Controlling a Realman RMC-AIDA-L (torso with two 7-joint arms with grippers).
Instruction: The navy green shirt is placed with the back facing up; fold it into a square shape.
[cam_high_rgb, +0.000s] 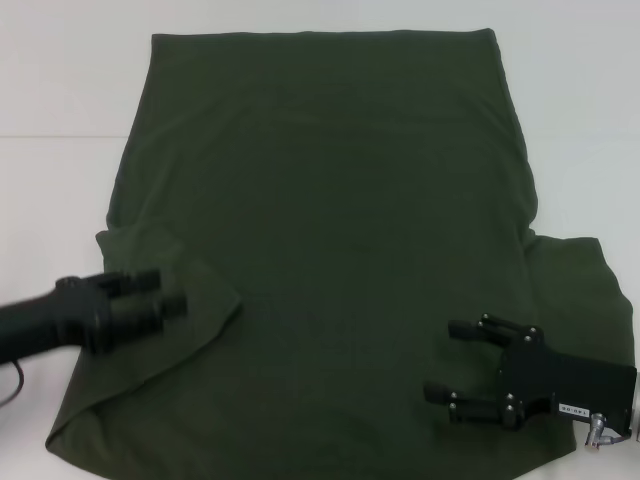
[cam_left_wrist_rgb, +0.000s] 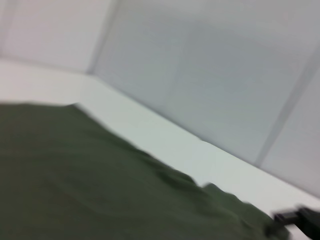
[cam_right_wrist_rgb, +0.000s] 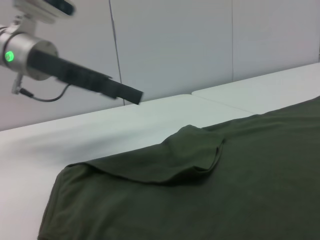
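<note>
Olive shirt (cam_high_rgb: 330, 250), back up on my white table (cam_high_rgb: 60, 90): folding barely begun.
Left sleeve (cam_high_rgb: 190, 290) flipped inward; right sleeve, body unfolded. Left gripper (cam_high_rgb: 175, 302) fingers: cannot tell. Right gripper (cam_high_rgb: 450, 360): spread, empty.

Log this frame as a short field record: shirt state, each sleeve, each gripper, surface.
shirt: navy green shirt spread flat, plain side up
left sleeve: folded in over the body
right sleeve: still spread out sideways
left gripper: over the folded sleeve, fingers unclear
right gripper: open, above the shirt's near right part
surface: white table
</note>
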